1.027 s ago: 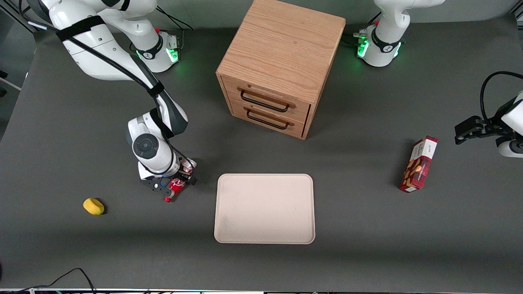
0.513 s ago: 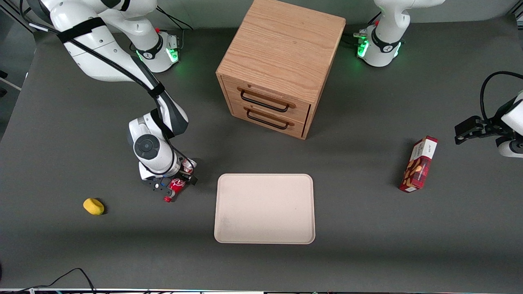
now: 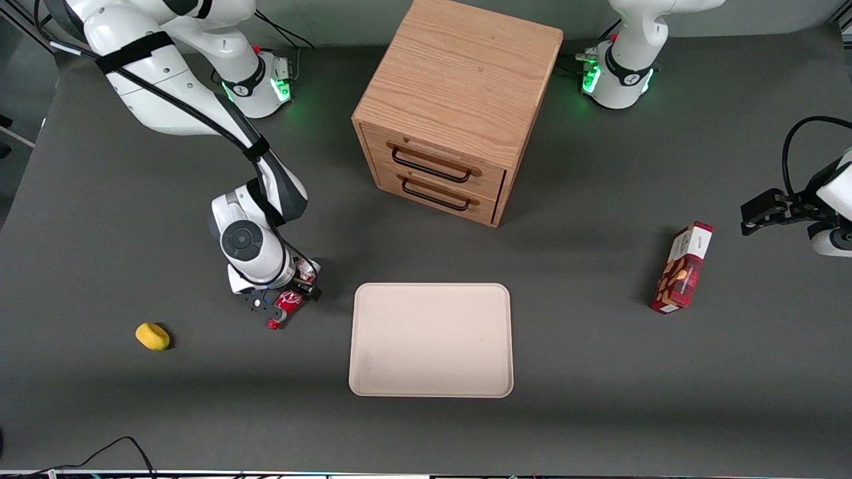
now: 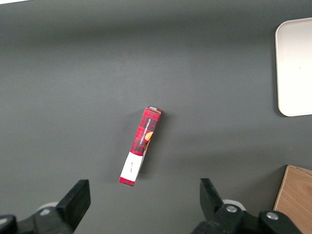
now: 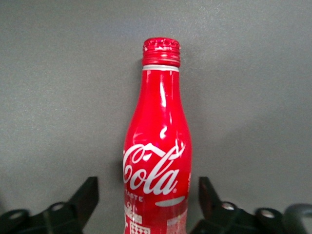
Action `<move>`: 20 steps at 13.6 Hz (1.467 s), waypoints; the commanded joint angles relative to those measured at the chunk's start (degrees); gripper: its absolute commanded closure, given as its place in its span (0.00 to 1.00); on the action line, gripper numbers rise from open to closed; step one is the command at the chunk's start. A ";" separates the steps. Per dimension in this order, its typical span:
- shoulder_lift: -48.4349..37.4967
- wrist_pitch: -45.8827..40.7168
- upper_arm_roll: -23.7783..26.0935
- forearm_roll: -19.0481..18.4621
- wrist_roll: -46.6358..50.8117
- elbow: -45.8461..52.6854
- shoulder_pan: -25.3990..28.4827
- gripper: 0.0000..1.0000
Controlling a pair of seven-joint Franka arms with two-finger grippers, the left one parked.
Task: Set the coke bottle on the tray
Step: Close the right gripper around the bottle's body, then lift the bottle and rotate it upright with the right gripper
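While the coke bottle [image 3: 278, 311] lies on its side on the dark surface [image 3: 599, 386], cap pointing toward the front camera, none of the carrying is done: it has not been lifted and sits just beside the tray [image 3: 431, 339], a little toward the working arm's end of the surface, not on it. The hand [image 3: 285, 299] is down over the bottle's body. In the right wrist view its two fingers stand apart, one on each side of the red body [image 5: 158, 146], with a sliver of grey surface showing between each finger and the bottle, so I judge the hand [image 5: 147, 195] is spread around the bottle and not yet clamped on it. What remains, as I read it, is to close on the body, lift, move sideways over the low rim and set the bottle down on the tray, which is bare.

Outward from there, a small yellow object [image 3: 152, 336] lies near the bottle, farther toward the working arm's end. A wooden cabinet [image 3: 452, 100] with two drawers stands farther from the front camera than the tray, both drawers shut. A red snack box [image 3: 682, 269] lies toward the parked arm's end, well apart from the tray; the left wrist view shows it [image 4: 141, 146] alone on the grey surface. The surface is a matte dark grey sheet, evenly lit.
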 commanded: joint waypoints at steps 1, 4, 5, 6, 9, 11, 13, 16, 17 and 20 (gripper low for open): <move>0.38 0.40 -0.01 -4.67 4.87 0.16 0.25 1.00; 0.47 0.48 -0.01 -5.21 5.41 0.07 0.16 1.00; 0.47 0.40 -0.01 -5.21 5.41 0.16 0.16 1.00; 0.47 0.40 -0.01 -5.21 5.41 0.07 0.16 1.00; -0.58 0.05 -0.01 -5.21 5.41 -0.19 -0.19 1.00; -3.12 -1.79 0.25 -5.12 4.71 -0.63 -0.63 1.00; -6.72 -6.96 2.34 -4.51 3.83 -0.63 -2.29 1.00; -12.34 -17.06 14.09 -1.27 1.65 0.07 -13.07 1.00; -14.45 -20.75 16.57 1.18 -0.80 0.77 -15.46 1.00; -20.52 -32.00 16.25 9.88 -11.17 5.50 -16.28 1.00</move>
